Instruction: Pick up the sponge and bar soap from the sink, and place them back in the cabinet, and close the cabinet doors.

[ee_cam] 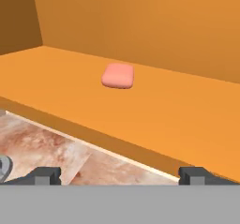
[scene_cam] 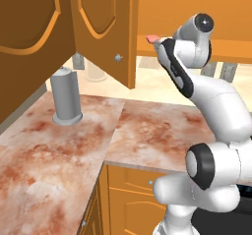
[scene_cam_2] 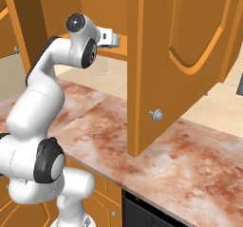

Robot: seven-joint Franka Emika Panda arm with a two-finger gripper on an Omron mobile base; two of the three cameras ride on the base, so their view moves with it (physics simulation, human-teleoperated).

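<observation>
Soap point(ee_cam: 118, 76) lies on the wooden shelf point(ee_cam: 178, 120) inside the cabinet point(ee_cam: 140, 26), so that job looks done. The gripper point(ee_cam: 120, 175) sits just in front of the shelf edge with its fingers spread wide and nothing between them. The soap is apart from it, farther in. Both cabinet doors point(scene_cam: 101, 25) hang open over the counter point(scene_cam: 64, 131). A grey paper towel roll stands on that counter. I cannot tell where the sponge is, so maybe it needs fetching. The doors need shutting too.
</observation>
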